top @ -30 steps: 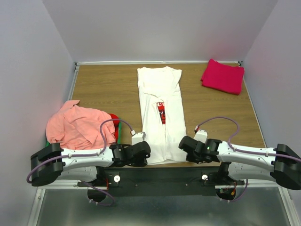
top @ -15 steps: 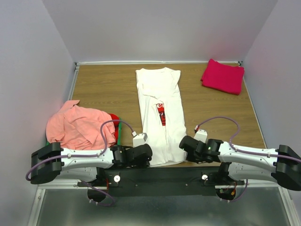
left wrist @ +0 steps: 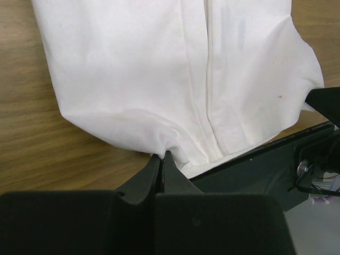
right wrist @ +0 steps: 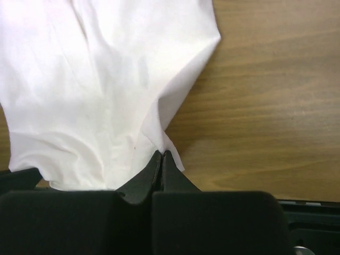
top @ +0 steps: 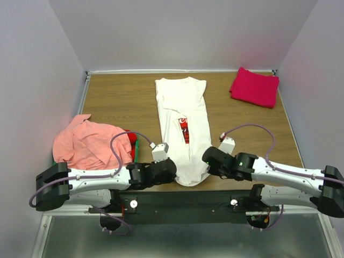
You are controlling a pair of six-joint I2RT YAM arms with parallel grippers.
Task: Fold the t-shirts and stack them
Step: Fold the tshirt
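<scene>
The white t-shirt (top: 183, 118) lies in a long narrow strip down the middle of the table, a red print showing at its centre fold. My left gripper (top: 171, 165) is shut on the shirt's near left hem corner (left wrist: 169, 147). My right gripper (top: 207, 159) is shut on the near right hem corner (right wrist: 166, 144). Both corners are lifted and the hem between them bunches. A folded magenta-red t-shirt (top: 255, 87) rests at the far right. A salmon-pink t-shirt (top: 88, 144) lies crumpled at the left, a red one (top: 130, 141) peeking out beside it.
A green bin edge (top: 136, 151) shows under the pink and red shirts at the left. The table's wooden top (top: 118, 99) ends at white walls on three sides. The dark base rail (top: 183, 201) runs along the near edge.
Both grippers closed on the white shirt's near hem corners and moved away from the near edge, dragging the hem up the table; the shirt's near end now bunches.
</scene>
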